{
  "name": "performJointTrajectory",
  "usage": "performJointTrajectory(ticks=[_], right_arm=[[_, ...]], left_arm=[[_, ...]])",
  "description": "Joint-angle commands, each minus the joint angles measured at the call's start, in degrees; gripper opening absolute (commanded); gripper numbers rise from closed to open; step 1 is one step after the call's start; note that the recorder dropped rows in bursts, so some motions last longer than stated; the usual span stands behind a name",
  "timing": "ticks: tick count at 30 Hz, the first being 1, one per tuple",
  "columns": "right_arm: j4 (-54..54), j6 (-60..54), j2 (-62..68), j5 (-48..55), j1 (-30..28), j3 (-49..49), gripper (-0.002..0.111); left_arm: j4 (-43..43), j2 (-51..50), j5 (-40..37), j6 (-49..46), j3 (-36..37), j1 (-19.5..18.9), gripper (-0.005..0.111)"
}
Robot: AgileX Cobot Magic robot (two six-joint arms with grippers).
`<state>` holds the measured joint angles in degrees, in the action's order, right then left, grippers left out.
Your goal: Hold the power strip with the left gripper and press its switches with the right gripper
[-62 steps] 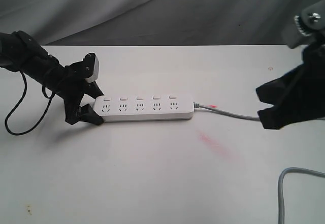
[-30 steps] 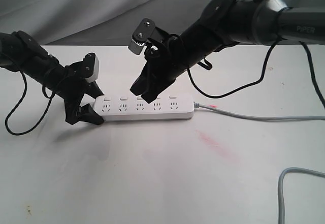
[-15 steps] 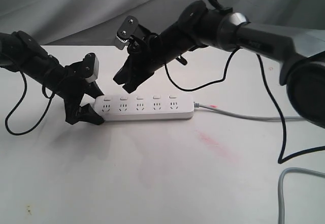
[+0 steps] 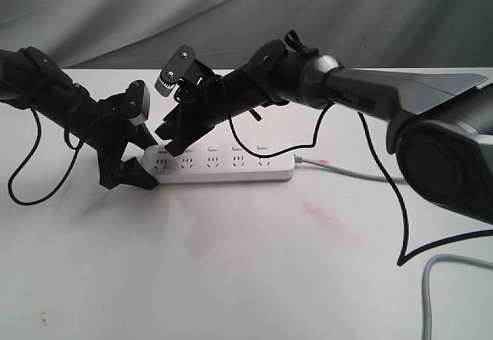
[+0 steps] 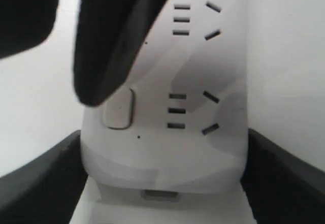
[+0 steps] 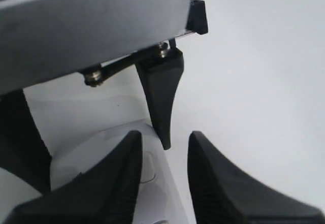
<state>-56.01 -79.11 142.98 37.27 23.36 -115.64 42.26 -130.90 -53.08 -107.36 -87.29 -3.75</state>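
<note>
The white power strip (image 4: 223, 163) lies flat on the table, its grey cord (image 4: 354, 173) running off to the right. My left gripper (image 4: 142, 164) is shut on the strip's left end; the strip (image 5: 167, 148) fills the space between the jaws of the left gripper (image 5: 162, 150). My right gripper (image 4: 169, 144) hangs over that same end, its fingers slightly parted and holding nothing. One right fingertip (image 5: 101, 89) sits at the edge of the end switch (image 5: 121, 113). In the right wrist view the right gripper (image 6: 163, 138) straddles the strip's edge (image 6: 96, 155), the switch (image 6: 149, 176) half hidden.
A second loop of grey cord (image 4: 435, 278) lies at the table's front right. A faint red stain (image 4: 327, 220) marks the table in front of the strip. The left arm's black cable (image 4: 27, 170) loops down at the far left. A grey cloth backdrop (image 4: 231, 16) hangs behind.
The right arm came in from the right and travelled leftward above the strip, ending over its left end beside the left gripper. The left gripper and the strip have stayed put.
</note>
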Motion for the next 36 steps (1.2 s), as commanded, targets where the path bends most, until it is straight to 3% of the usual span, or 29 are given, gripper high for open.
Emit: performJointTrajectory(ticks=[1, 12, 36], right_arm=[[-0.65, -2.13, -0.05, -1.55, 0.14, -0.42, 0.032], [-0.11, -8.01, 0.56, -2.67, 1.26, -0.42, 0.032], [2.52, -8.24, 3.26, -4.68, 1.36, -0.42, 0.032]], left_arm=[[0.57, 0.13, 0.75, 0.67, -0.37, -0.03, 0.053], [0.57, 0.13, 0.75, 0.67, -0.37, -0.03, 0.053], [0.57, 0.13, 0.75, 0.67, -0.37, -0.03, 0.053]])
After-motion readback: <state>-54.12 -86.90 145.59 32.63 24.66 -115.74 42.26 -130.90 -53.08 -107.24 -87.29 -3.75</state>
